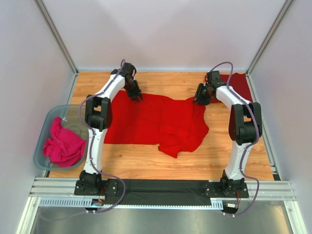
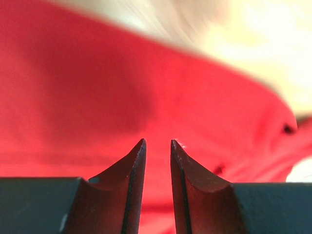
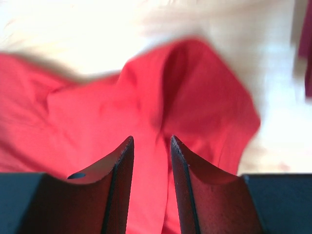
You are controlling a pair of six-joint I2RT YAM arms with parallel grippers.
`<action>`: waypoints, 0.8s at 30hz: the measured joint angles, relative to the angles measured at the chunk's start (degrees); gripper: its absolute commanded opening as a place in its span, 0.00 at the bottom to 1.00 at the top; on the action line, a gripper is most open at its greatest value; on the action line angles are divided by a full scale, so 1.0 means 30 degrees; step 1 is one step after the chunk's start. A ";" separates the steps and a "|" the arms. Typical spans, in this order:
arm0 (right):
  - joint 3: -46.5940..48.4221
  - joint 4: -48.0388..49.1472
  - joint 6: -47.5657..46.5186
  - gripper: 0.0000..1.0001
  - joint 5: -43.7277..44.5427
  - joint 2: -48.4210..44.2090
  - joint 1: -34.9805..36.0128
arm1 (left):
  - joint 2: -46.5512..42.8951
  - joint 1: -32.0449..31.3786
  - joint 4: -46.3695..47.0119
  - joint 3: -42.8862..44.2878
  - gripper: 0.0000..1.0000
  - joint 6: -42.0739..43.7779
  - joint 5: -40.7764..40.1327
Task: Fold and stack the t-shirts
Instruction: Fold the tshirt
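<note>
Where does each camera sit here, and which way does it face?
Top external: above and behind the robot, looking down on the left arm, right arm and bright red t-shirt.
Left wrist: on the left arm, looking past the left pincer onto red cloth.
Right wrist: on the right arm, past the right pincer onto the shirt's edge and bare table.
Shared: all show that t-shirt.

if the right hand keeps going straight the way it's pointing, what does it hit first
The bright red t-shirt. Its cloth lies right ahead of the open right hand, with nothing in between. How near it is, the wrist view does not make clear.
</note>
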 measured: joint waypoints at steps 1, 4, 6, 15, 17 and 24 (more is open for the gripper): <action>0.0437 0.0029 -0.0058 0.38 0.0007 0.0597 -0.0036 | 0.0284 0.0342 0.0342 0.0000 0.34 -0.0015 0.0189; 0.1770 0.0036 -0.0189 0.38 -0.0022 0.2149 -0.0124 | 0.1326 0.1195 0.1275 0.0255 0.34 -0.0350 0.1064; 0.2586 0.0095 -0.0233 0.38 -0.0029 0.2943 -0.0160 | 0.1676 0.1443 0.1625 0.0721 0.34 -0.0576 0.1654; 0.4503 0.0729 -0.0211 0.21 0.0211 0.5173 -0.0255 | 0.2295 0.1814 0.3555 0.1005 0.34 -0.1945 0.2827; 0.4568 0.1195 -0.0168 0.13 0.0364 0.5319 -0.0335 | 0.2310 0.1880 0.3614 0.1005 0.33 -0.2098 0.2769; 0.4590 0.3257 0.0532 0.00 0.0576 0.5719 -0.0801 | 0.2339 0.2127 0.3694 0.1005 0.34 -0.2994 0.2259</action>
